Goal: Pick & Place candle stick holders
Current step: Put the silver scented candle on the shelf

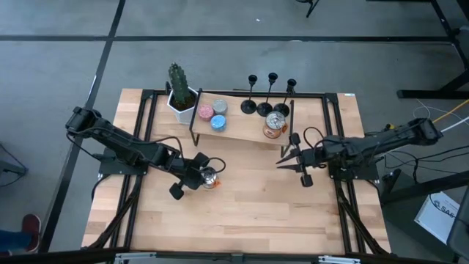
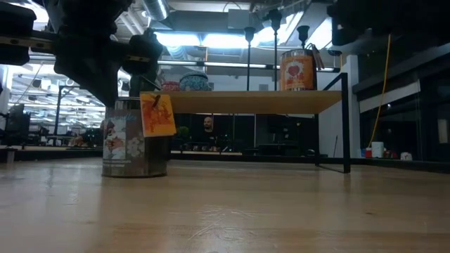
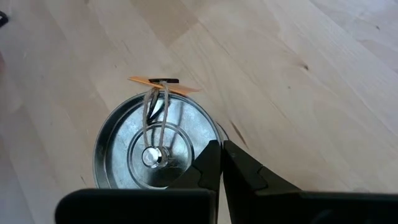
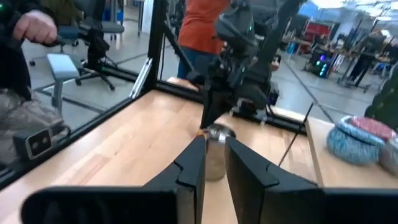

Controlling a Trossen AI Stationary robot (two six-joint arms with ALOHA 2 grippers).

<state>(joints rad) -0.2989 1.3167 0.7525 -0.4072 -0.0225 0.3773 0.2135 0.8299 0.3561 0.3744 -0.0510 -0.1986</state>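
The jaws of the left gripper (image 1: 207,178) were pressed together over the lid of a metal can (image 3: 155,149) standing on the table (image 1: 249,213), apparently empty, with nothing seen between them; the fingertips sat just at the lid's rim, beside a string loop and orange tag (image 2: 157,114), which suggested the arm was busy with the can rather than the task's own pieces. The right gripper (image 1: 284,159) hovered over the table's right half, its fingers nearly closed with a narrow slit between them and nothing in it. The three candle stick holders (image 1: 269,92) stood upright in a row at the back of the raised wooden shelf (image 1: 242,132), behind another can (image 1: 275,124), well apart from both grippers.
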